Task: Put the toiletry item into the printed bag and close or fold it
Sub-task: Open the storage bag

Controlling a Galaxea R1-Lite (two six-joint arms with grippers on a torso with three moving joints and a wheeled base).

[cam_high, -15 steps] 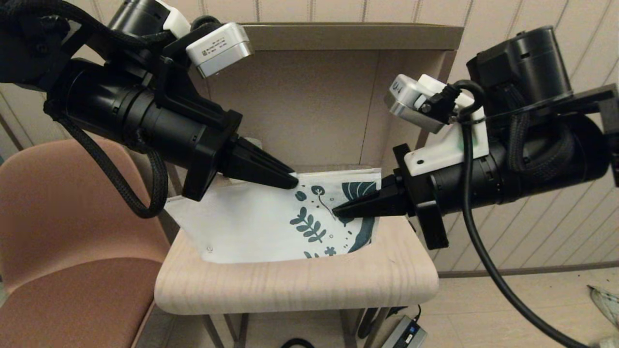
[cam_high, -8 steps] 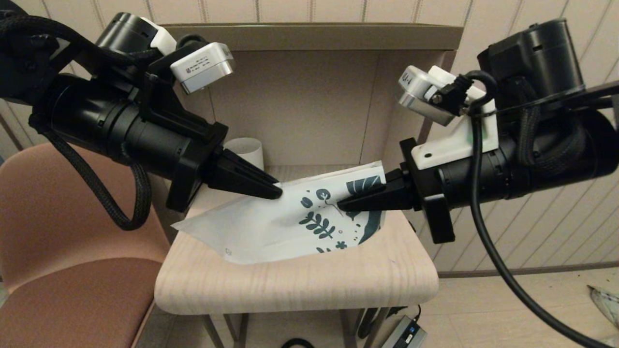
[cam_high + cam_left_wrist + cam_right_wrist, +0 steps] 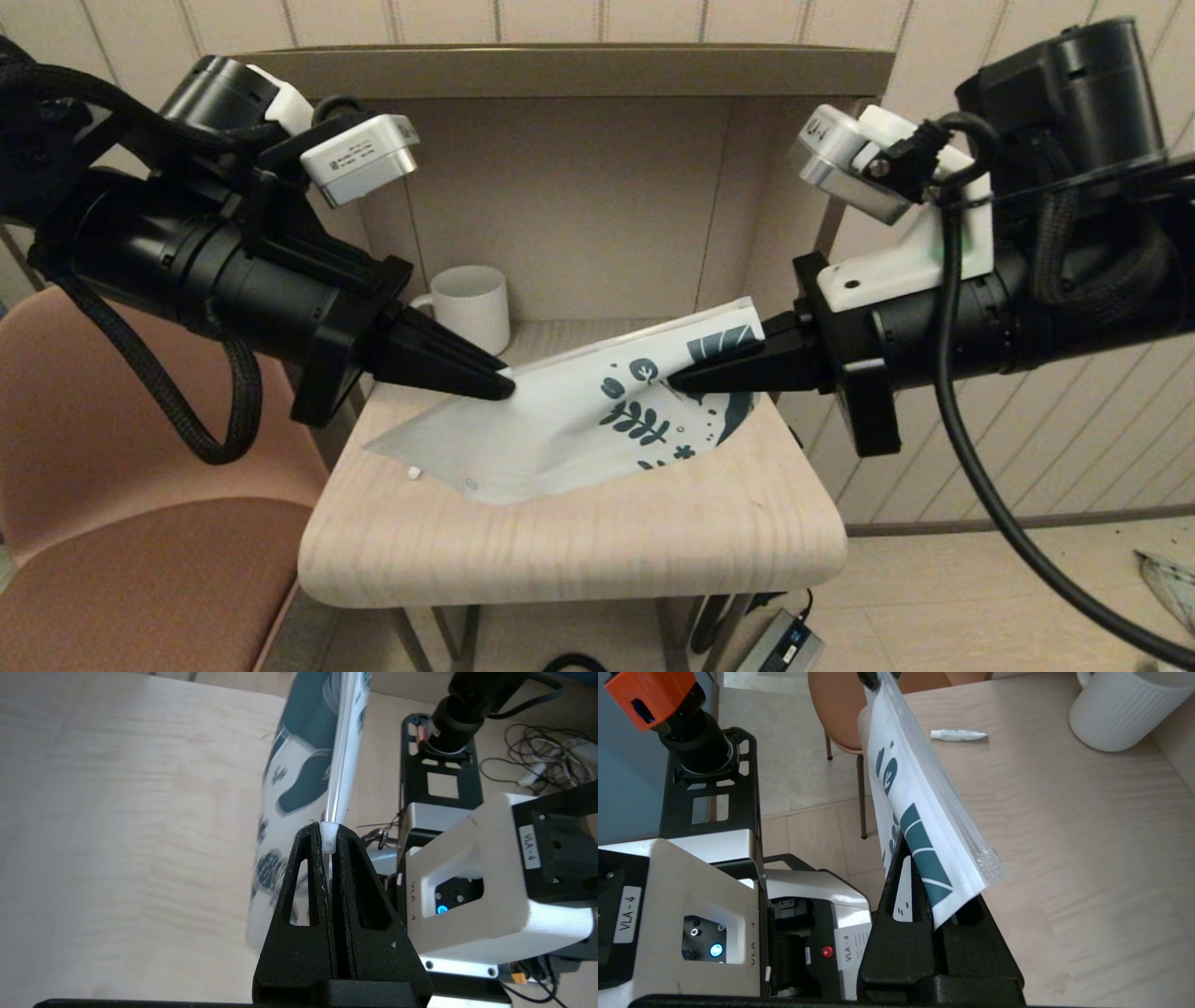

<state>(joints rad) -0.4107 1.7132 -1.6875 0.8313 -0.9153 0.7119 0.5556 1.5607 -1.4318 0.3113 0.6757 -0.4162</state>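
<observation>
Both grippers clamp the bag (image 3: pixel 569 420): left gripper (image 3: pixel 504 387) on its zip slider, right gripper (image 3: pixel 677 381) on the printed end. Its long axis slopes upward toward the right. The tube (image 3: pixel 957 733) lies flat on the table (image 3: pixel 579 551).

Head view looks down; close wrist views share printed bag (image 3: pixel 597 411).

Black cylindrical arms with braided cables, white-and-silver wrist cameras labelled VLA-4, black wedge-shaped end effectors.
</observation>
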